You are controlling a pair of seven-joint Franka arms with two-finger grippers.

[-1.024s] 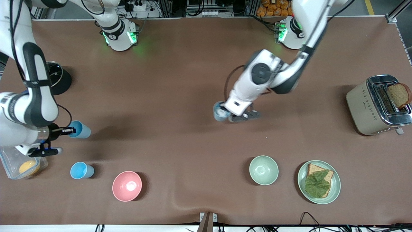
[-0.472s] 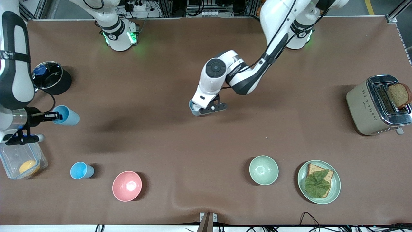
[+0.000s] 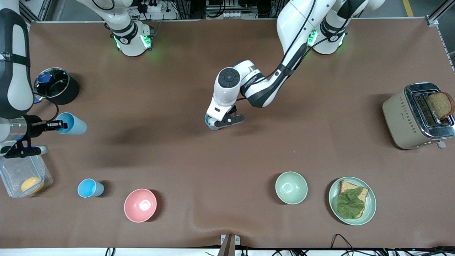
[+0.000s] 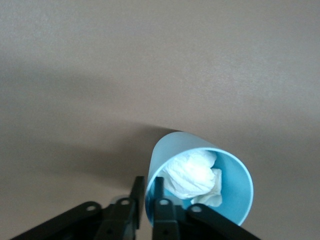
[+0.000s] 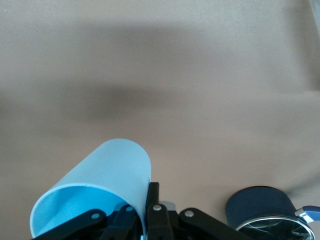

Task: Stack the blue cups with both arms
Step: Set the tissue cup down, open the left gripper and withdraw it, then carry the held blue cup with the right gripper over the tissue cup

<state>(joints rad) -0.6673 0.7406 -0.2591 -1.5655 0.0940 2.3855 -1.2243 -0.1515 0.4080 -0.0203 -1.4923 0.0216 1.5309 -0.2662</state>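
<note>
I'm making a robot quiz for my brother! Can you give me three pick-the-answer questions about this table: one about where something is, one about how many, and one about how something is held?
1. Where is the free cup?
A) beside the pink bowl
B) in the toaster
C) on the plate

2. How many blue cups are there?
A) one
B) three
C) five

3. How is the right cup?
A) standing on the table
B) upside down in a bowl
C) pinched at the rim, tipped sideways

Answers:
1 A: it stands by the pink bowl, toward the right arm's end.
2 B: the free cup, the right cup, and the left cup, which the left gripper is letting go of on the table's middle.
3 C: the right gripper is shut on its rim, near the black pot.
</note>
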